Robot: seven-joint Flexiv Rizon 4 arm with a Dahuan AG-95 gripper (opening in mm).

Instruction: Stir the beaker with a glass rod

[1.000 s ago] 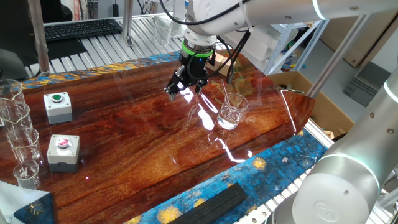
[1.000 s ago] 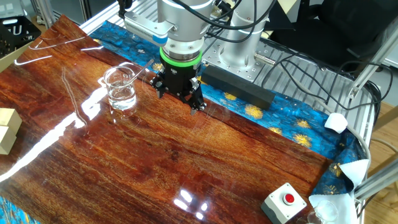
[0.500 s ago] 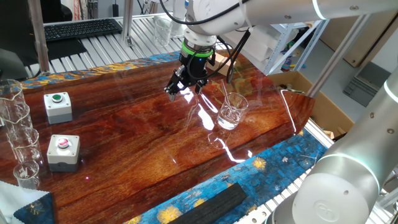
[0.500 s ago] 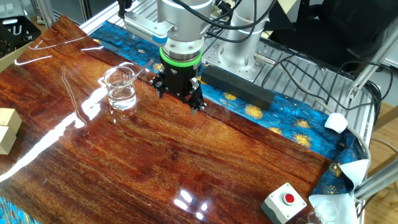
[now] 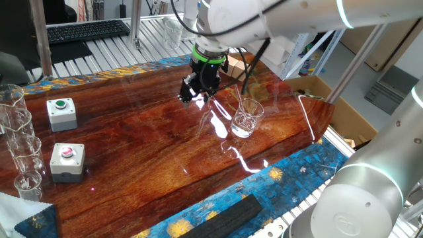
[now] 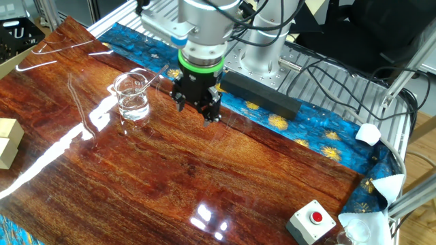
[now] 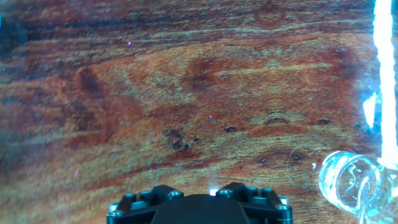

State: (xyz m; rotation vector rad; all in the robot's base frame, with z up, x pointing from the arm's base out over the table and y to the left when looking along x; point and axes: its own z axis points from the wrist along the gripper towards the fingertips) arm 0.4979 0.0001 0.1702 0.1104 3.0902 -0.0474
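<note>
The beaker (image 5: 246, 118) is a small clear glass with a flared rim, standing upright on the wooden table (image 5: 132, 145). It also shows in the other fixed view (image 6: 131, 97) and at the lower right of the hand view (image 7: 351, 183). The glass rod (image 5: 238, 97) is thin and clear and leans inside the beaker, with its top over the rim (image 6: 161, 71). My gripper (image 5: 190, 98) hovers well above the table beside the beaker, about a hand's width from it (image 6: 196, 114). Its jaws look apart and empty. The hand view shows the gripper's base (image 7: 194, 190) over bare wood.
A green-button box (image 5: 61, 112) and a red-button box (image 5: 67, 160) sit at the left. Tall glass vessels (image 5: 16, 145) stand at the left edge. A black bar (image 5: 225, 215) lies on the blue cloth in front. A cardboard box (image 5: 310, 89) is beyond the table's right end.
The hand has shifted slightly and the arm above it has turned a little. The beaker and the rod have not moved.
</note>
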